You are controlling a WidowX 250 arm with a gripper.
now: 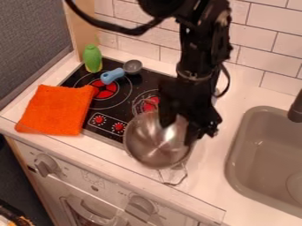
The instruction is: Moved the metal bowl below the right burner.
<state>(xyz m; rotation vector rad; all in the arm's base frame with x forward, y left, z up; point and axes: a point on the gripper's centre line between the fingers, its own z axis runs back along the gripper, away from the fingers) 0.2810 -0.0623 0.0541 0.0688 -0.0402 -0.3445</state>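
White tiles [265,37] back the stovetop [122,106], an orange cloth [56,110] over its left edge, a green bottle [92,59] behind. Below the right burner [149,104] (partly hidden by the arm [198,57]) sits the metal bowl [147,148], the gripper [178,134] spread above.

No words or numbers can be read; the faint marks on the oven front [112,187] and around the red dials [119,126] are too small to tell.
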